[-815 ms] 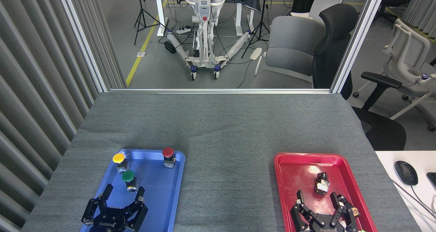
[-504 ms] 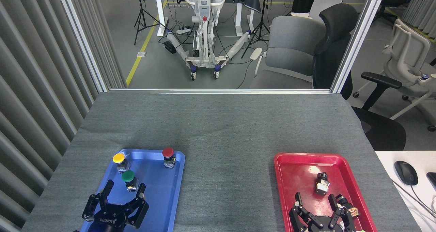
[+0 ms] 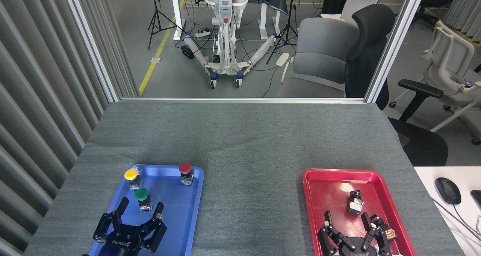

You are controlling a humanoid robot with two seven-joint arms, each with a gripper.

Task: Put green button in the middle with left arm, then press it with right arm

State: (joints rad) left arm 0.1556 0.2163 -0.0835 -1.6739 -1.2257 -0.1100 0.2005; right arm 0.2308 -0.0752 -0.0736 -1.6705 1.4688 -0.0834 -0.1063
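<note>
Bright, even, sharp; soft shadows.

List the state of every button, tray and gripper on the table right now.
Green button: upright in the blue plastic tray, not gripped.
Yellow button: upright, tray's far-left corner.
Red button: upright, tray's far-right corner.
Left gripper: open, just short of the green button.
Right gripper: open, over the red plastic tray.
Small black-and-metal part: lying in the red tray.
</note>
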